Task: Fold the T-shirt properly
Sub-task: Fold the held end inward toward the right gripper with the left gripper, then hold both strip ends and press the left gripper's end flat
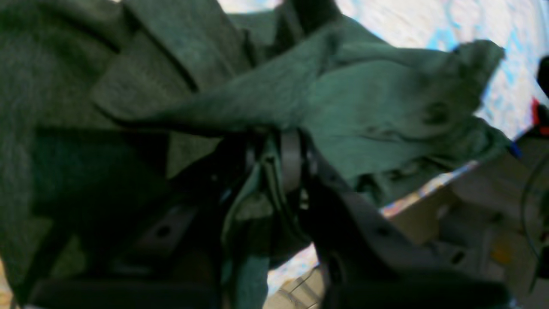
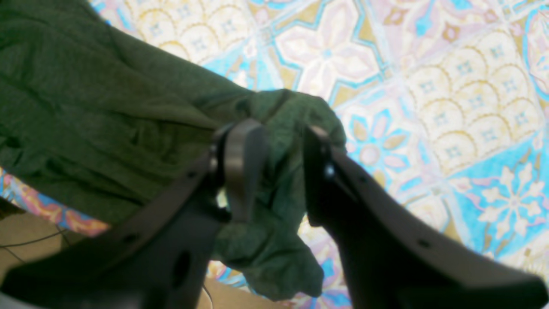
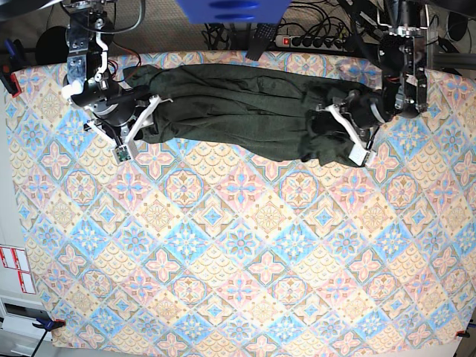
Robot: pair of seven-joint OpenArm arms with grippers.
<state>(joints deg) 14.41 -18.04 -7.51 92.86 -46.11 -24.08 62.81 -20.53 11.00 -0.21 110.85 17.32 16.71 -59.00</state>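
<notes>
The near part of the table (image 3: 238,282) is bare patterned cloth: a covering of repeating blue, pink and cream tile motifs that fills most of the base view. At the near left edge sit two small white labels with red print (image 3: 15,269), off the cloth.

Farther back, one garment lies across the far part of the table: the T-shirt (image 3: 238,111), dark olive-green, bunched into a long band that runs side to side, with its folds crumpled at both ends. Two arms work on it, one at each end.

The right gripper (image 2: 274,154) sits at the band's end on the left of the base view. Its two fingers stand apart with a thick wad of the shirt's fabric bunched between them, and cloth hangs below the fingertips.

The left gripper (image 1: 279,159) is at the other end. Its fingers are pressed close together, pinching a thin fold of the shirt, and the lifted fabric drapes over and around the gripper, hiding much of the table from that wrist camera.

Beyond the far edge lie a power strip (image 3: 312,41) and tangled black cables.
</notes>
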